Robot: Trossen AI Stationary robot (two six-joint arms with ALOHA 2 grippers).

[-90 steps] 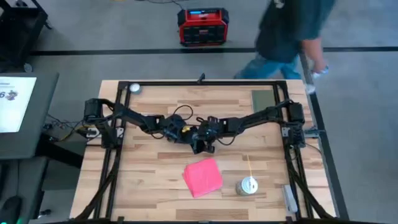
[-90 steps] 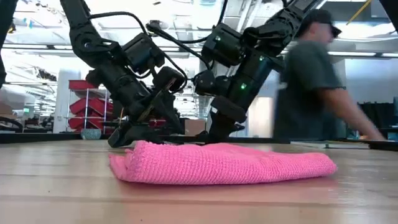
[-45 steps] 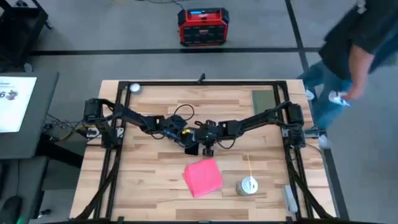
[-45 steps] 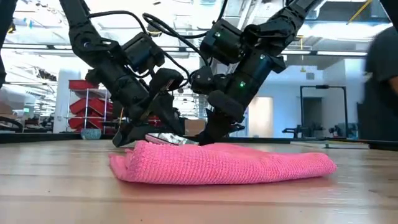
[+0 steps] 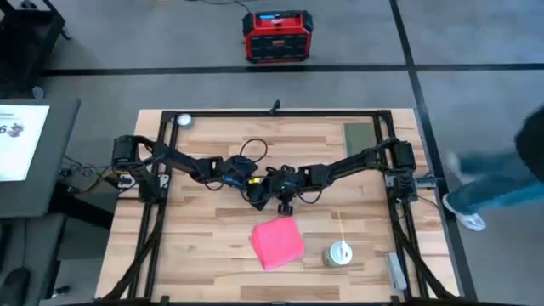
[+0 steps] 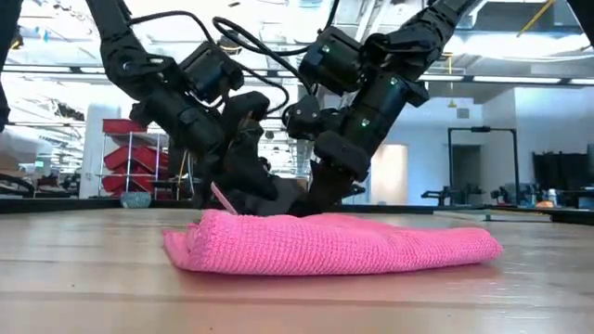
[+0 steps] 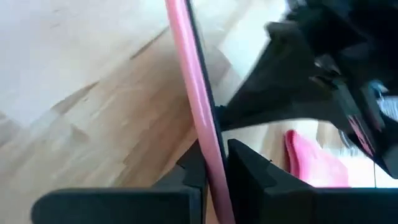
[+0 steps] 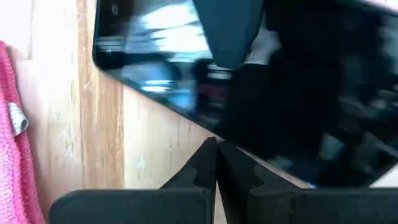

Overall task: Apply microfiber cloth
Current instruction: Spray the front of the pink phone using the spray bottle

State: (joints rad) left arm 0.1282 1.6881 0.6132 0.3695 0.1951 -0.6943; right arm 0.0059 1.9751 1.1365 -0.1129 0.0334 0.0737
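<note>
The microfiber cloth (image 5: 277, 241) (image 6: 334, 243) lies folded and flat on the wooden table, near the front middle. Just behind it both grippers meet. My left gripper (image 5: 257, 195) (image 7: 214, 177) is shut on the phone (image 7: 193, 93), a pale-pink slab with a black face (image 8: 261, 81). The phone is tipped up, and its pink edge (image 6: 223, 198) shows behind the cloth. My right gripper (image 5: 285, 204) (image 8: 216, 163) is shut, its tips at the lower edge of the black face. My left gripper pinches the phone between its two fingers (image 7: 249, 177), one on each broad face, at one end (image 7: 214, 165). The phone is seen edge-on and runs straight away from the fingers. It is slanted up from the table. My right gripper's shut tips stand at the edge of the phone's face (image 8: 214, 140); whether they touch it cannot be told.
A round silver tin (image 5: 340, 252) with a thin yellow stick (image 5: 342, 223) beside it sits right of the cloth. An olive-green pad (image 5: 359, 134) lies at the far right, a small white round thing (image 5: 184, 120) at the far left corner. A person (image 5: 510, 174) is beyond the right edge.
My left gripper has tipped the phone up: half a second ago it lay nearly flat behind the cloth, and now its pink edge slants upward. The cloth has stayed where it was. The person has walked from behind the table off to its right side.
</note>
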